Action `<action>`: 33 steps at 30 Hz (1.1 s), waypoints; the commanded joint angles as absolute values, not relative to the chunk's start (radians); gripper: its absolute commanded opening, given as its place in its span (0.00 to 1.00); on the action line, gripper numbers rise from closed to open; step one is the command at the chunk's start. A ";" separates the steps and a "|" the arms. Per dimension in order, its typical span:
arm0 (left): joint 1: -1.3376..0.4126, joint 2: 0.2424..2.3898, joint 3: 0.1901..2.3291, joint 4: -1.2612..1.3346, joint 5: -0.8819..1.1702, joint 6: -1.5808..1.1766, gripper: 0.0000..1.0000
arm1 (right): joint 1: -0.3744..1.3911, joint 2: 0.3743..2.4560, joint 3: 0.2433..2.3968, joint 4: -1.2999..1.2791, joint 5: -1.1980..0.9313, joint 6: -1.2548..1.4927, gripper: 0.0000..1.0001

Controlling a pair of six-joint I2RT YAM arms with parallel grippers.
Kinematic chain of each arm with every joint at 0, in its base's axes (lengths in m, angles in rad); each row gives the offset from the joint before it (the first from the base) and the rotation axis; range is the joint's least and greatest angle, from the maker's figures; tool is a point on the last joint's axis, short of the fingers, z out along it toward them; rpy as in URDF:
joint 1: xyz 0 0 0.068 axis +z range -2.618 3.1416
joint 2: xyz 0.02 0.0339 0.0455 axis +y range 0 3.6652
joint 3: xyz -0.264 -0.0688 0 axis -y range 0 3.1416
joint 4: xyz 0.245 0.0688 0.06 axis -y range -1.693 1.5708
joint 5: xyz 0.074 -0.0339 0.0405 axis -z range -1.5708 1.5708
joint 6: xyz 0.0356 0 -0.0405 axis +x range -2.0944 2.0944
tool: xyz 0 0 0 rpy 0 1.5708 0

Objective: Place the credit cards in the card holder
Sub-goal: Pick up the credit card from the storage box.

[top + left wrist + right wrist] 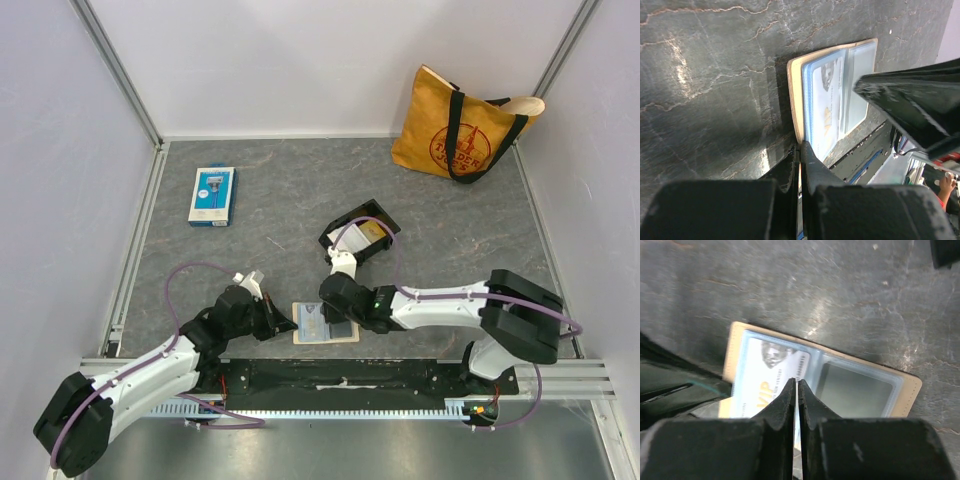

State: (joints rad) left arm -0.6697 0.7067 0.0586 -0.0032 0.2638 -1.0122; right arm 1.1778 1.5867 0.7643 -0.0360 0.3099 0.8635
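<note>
- Tan and laid open, the card holder (322, 324) rests flat on the grey stone-patterned table (270, 230), close to the table's near edge and between the two grippers.
- Two clear pockets show side by side inside the holder in the right wrist view.
- A white card (767, 371) with a small portrait and gold "VIP" lettering sits in one of those pockets. The neighbouring pocket looks dull grey.
- The left gripper (285, 325) is at the holder's left edge, the left arm's side. In the left wrist view its fingers (812, 165) are clenched, with the holder's tan edge running in between them as a thin pale strip.
- The right gripper (337, 328) comes onto the holder from the opposite side. Its fingers (807, 400) are pressed nearly together above the VIP card, and nothing can be seen held between them.
- Whether those right tips touch the pocket or hang just above it cannot be told.
- More credit cards (368, 234), one white and one gold, lie in a black tray (375, 212) beyond the holder, a little to its right.
- A blue-and-white package (212, 195) lies well beyond the holder to its left.
- A yellow tote bag (465, 125) stands far beyond the holder to its right, against the back wall.
</note>
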 commanded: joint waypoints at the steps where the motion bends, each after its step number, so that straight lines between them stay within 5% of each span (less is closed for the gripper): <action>1: -0.670 0.707 0.041 0.006 0.256 -1.029 0.02 | 1.151 1.457 0.830 -0.038 0.307 0.789 0.12; 9: -0.672 0.710 0.063 0.006 0.258 -1.023 0.02 | 0.985 1.281 0.887 -0.156 0.271 0.637 0.34; 17: -0.670 0.712 0.077 -0.018 0.265 -1.017 0.02 | 0.778 1.241 0.972 -0.253 0.175 0.489 0.43; 33: -0.672 0.706 0.077 -0.021 0.262 -1.019 0.02 | 0.476 1.581 1.180 -0.314 -0.173 0.333 0.61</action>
State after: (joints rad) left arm -0.6697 0.7063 0.0586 -0.0212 0.2638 -1.0119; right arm 0.5007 1.5063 1.1137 -0.2935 -0.0875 0.3843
